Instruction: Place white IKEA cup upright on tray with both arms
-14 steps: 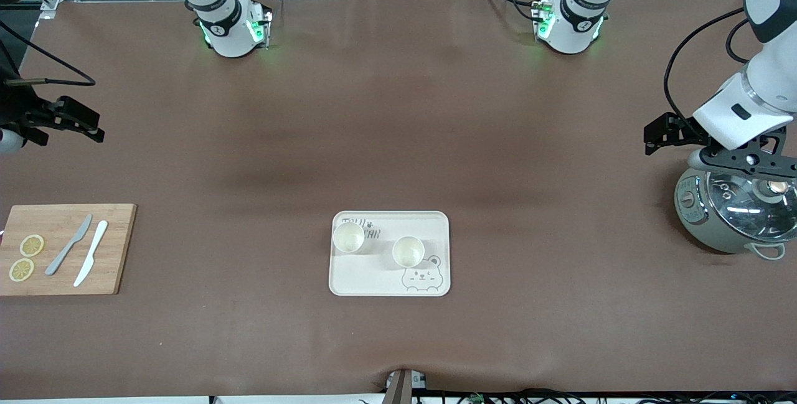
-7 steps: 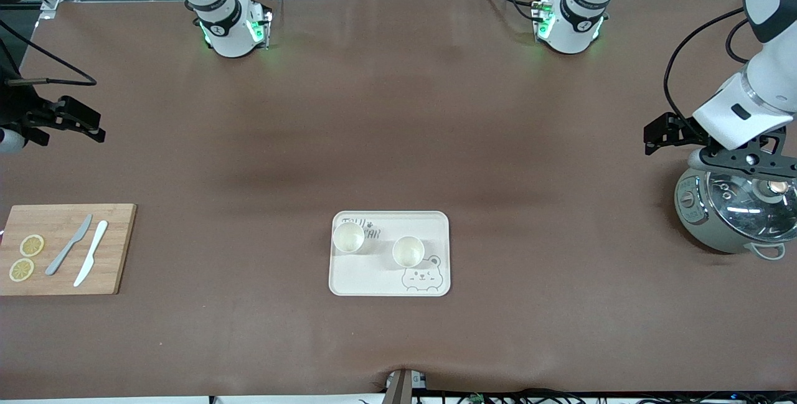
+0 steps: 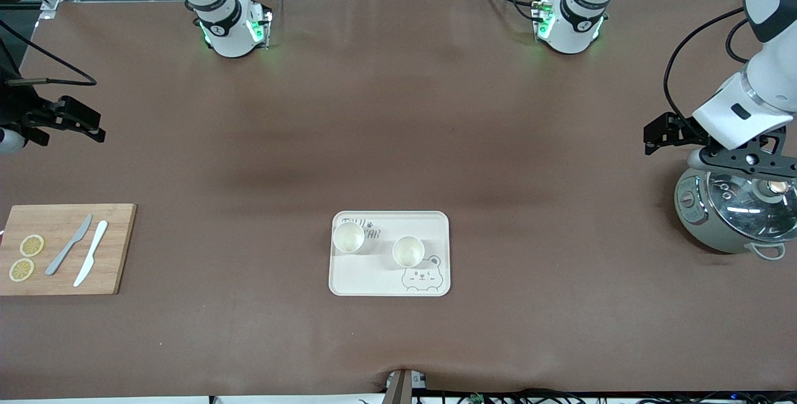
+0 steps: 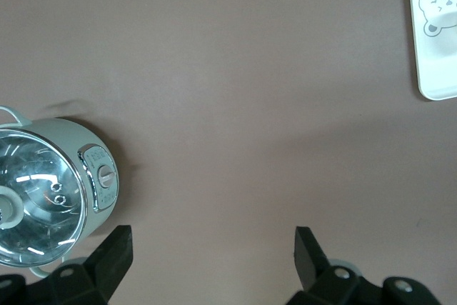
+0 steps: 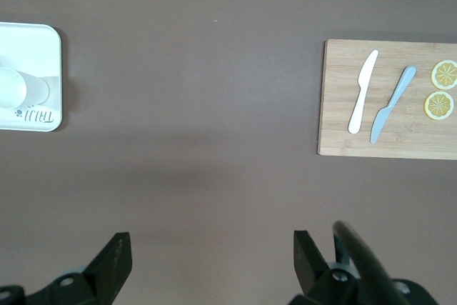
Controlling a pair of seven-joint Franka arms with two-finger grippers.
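The cream tray [image 3: 373,279] with the bear face lies on the brown table, in its middle part and near the front camera. Two white cups stand upright on it: one [image 3: 348,237] over the lettering, one [image 3: 408,251] beside the bear's head. My left gripper [image 3: 661,136] is open and empty, up over the table beside the cooker at the left arm's end; its view [image 4: 213,246] shows the tray's corner [image 4: 434,69]. My right gripper [image 3: 84,124] is open and empty over bare table at the right arm's end; its view [image 5: 213,251] shows the tray [image 5: 32,48] and a cup [image 5: 18,89].
A grey-green cooker pot [image 3: 735,214] with a shiny lid stands under the left arm's wrist, also in the left wrist view [image 4: 50,191]. A wooden cutting board [image 3: 65,248] with two knives and two lemon slices lies at the right arm's end, also in the right wrist view [image 5: 389,101].
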